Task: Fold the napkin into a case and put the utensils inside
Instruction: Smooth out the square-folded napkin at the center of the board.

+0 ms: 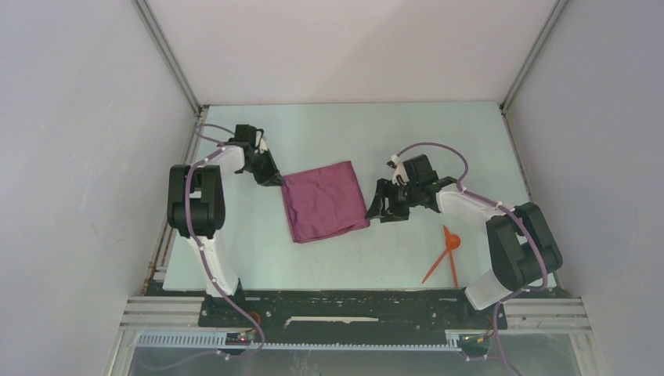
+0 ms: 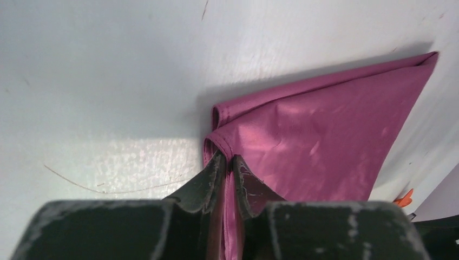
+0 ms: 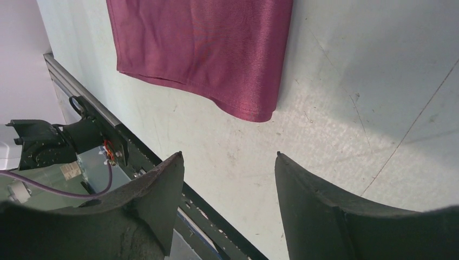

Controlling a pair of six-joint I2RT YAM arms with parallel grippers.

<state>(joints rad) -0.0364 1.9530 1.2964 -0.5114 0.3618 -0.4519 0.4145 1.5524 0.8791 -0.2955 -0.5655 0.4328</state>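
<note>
My left gripper pinches the napkin corner, fingers nearly together; my right gripper hangs wide open, empty, just beside it.

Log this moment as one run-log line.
left jaws: shut on napkin corner | right jaws: open, empty, beside napkin | utensils: on table, apart from napkin

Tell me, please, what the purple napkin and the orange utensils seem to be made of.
The napkin looks like thin woven cloth with a slight satin sheen: a fine weave shows, and it creases softly and rolls at the fold. The utensils look like plastic, being uniformly orange-red, thin and straight; they are too small here to judge their finish.
</note>
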